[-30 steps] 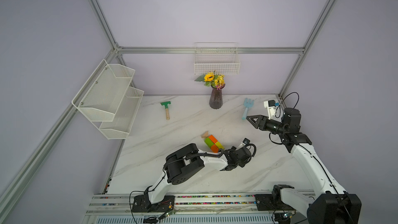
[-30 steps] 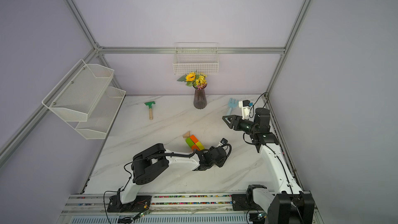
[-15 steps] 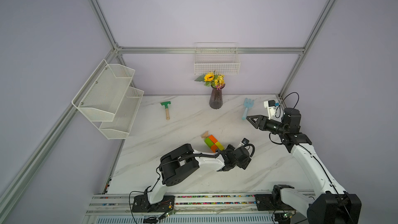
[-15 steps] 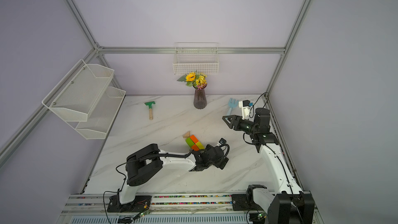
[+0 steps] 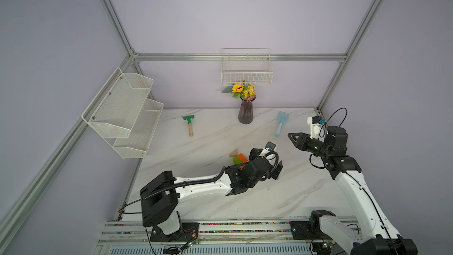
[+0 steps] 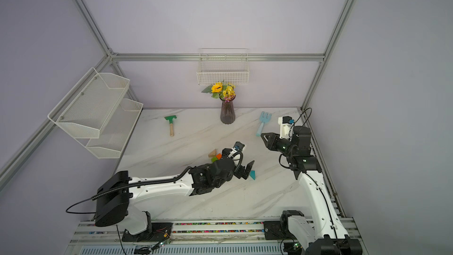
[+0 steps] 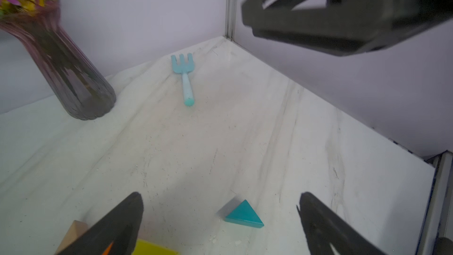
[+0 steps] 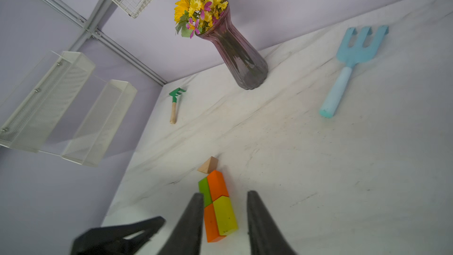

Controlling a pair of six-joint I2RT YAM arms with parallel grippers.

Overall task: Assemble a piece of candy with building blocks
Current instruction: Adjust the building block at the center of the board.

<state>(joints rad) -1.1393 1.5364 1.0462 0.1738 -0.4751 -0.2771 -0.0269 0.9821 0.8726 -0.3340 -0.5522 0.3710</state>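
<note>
The left gripper (image 7: pixel 220 196) is hovering spread wide and empty, its fingers (image 7: pixel 122 219) straddling the teal triangle (image 7: pixel 244 214), which is lying flat between them. It is sitting apart from the yellow block (image 7: pixel 154 248) beside one finger, likely waiting to cap the open end of the candy (image 8: pixel 215 185).

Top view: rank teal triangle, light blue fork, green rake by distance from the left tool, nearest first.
1. teal triangle: lying right beside the open left tool.
2. light blue fork: toward the back, on the right arm's side.
3. green rake: toward the back, far over on the left side.
</note>
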